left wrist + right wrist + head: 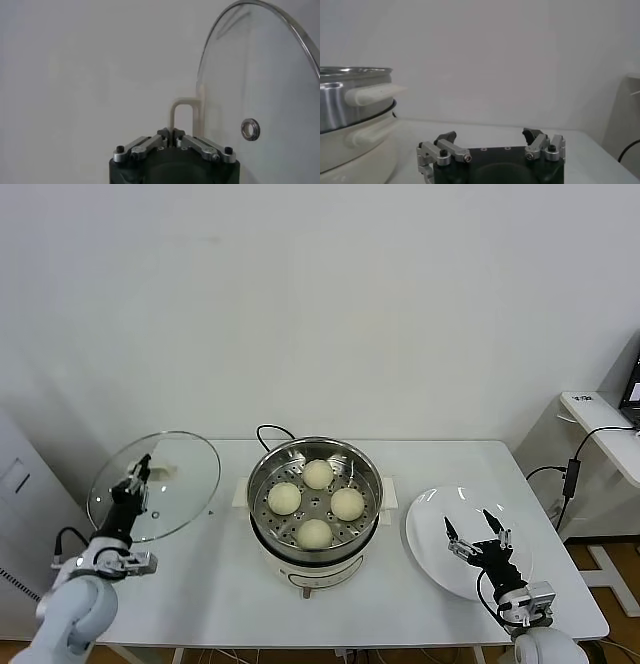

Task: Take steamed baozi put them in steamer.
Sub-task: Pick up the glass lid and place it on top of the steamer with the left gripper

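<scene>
Several cream-white baozi (316,503) sit on the perforated tray inside the shiny steel steamer (266,467) at the table's middle. The steamer's side and white handle show in the right wrist view (355,100). My left gripper (136,472) is shut on the white handle (182,112) of the round glass lid (175,474) and holds it tilted up at the table's left. My right gripper (477,531) is open and empty above the flat white plate (430,534) at the right; its jaws stand wide apart in the right wrist view (491,137).
The steamer's black cord (268,430) loops behind it. A white side desk (600,419) with a hanging cable (570,474) stands at the far right. A white cabinet (20,474) is at the left edge.
</scene>
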You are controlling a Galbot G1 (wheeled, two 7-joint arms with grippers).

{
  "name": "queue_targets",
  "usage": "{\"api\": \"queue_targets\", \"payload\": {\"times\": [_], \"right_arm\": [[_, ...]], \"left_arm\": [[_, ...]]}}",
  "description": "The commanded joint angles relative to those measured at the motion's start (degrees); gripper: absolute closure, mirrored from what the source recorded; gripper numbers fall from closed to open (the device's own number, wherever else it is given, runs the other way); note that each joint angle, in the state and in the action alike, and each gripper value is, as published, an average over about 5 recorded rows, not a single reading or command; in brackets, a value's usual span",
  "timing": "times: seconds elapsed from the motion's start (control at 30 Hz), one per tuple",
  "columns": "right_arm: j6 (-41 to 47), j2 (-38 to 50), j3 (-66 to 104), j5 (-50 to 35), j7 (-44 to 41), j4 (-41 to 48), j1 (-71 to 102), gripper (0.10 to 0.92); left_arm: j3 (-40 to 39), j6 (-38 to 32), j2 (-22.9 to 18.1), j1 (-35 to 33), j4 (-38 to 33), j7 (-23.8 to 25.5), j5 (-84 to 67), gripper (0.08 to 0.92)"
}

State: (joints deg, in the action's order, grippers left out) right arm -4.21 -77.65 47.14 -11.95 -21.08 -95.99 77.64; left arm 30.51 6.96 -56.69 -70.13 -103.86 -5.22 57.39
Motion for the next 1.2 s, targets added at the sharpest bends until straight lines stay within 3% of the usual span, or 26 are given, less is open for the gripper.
{"api": "queue_targets", "payload": {"times": [0.03,0.37,0.77,1.2], "right_arm": [[-0.82,0.03,1.33,1.05,-0.74,0.49,0.01,0.203],[-1.55,1.05,2.98,0.61,-1.34,1.45,0.08,0.203],[-1.88,1.12,3.65,0.29,-1.6,2.16,-0.1,0.203],[-2.03,1.06,4.62,0.1,-1.76,1.97,0.64,0.203]], "left_arm": [[-11.36,21.26,7.11,4.05,-15.4,14.26,0.06,0.888],[-24.24,34.47,3.23,9.09,-17.9,24.14,14.1,0.888],[-34.59,35.56,-6.49,13.21,-15.5,23.57,24.12,0.888],[-40.3,35.52,-11.29,17.35,-11.61,22.85,25.25,0.888]]}}
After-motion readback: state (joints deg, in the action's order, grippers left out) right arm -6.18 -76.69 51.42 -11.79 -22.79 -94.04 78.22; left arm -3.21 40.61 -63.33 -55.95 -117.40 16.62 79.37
